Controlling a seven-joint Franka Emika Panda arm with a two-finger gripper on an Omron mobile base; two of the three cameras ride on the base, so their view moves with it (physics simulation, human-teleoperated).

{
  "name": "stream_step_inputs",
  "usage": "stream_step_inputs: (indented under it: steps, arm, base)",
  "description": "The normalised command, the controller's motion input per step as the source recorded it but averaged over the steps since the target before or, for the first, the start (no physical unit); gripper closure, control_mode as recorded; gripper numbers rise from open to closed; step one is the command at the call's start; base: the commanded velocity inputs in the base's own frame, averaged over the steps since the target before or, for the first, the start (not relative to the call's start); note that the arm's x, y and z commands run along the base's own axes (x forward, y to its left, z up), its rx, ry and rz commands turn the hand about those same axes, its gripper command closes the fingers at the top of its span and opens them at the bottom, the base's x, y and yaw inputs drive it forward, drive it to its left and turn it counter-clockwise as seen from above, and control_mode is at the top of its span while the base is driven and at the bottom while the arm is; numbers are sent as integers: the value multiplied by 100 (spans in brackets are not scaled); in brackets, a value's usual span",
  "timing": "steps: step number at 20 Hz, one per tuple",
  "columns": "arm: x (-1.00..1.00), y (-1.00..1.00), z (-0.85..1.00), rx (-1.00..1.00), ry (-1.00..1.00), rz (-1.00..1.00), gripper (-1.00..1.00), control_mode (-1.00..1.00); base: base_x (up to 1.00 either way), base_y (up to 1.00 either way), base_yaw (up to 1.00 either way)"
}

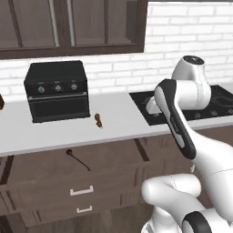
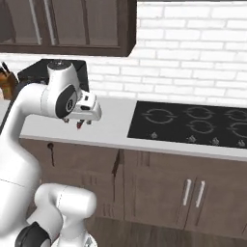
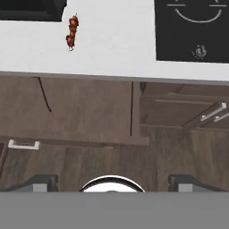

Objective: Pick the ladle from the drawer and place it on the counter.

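Observation:
The ladle (image 1: pixel 77 159), thin and dark, lies in the open drawer (image 1: pixel 113 157) under the counter (image 1: pixel 118 118), its round bowl end towards the counter. My gripper (image 2: pixel 72 123) hangs open and empty in front of the counter, fingers pointing down, to the right of the ladle (image 2: pixel 51 154) and well above it. In the hand view the ladle (image 3: pixel 43 94) lies at the left on the drawer's floor (image 3: pixel 89 112), far from the gripper (image 3: pixel 114 183), whose fingertips (image 3: pixel 42 181) stand wide apart. The drawer's silver handle (image 3: pixel 23 144) shows at the lower left.
A short reddish-brown skewer-like item (image 1: pixel 98 120) lies on the counter above the drawer. A black toaster oven (image 1: pixel 57 91) stands at the back left, and the black stovetop (image 2: pixel 193 123) sits to the right. Lower drawer fronts (image 1: pixel 84 209) and cabinet doors (image 2: pixel 193 193) are shut.

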Motion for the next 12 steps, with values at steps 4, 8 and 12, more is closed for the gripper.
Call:
stream_step_inputs:
  steps: [4,8,12]
  arm:
    - [0,0,0,0,0,0,-100,100]
    - [0,0,0,0,0,0,-100,100]
    - [0,0,0,0,0,0,-100,100]
  base:
    - [18,-100,1]
    - [36,-100,13]
    - [49,-99,28]
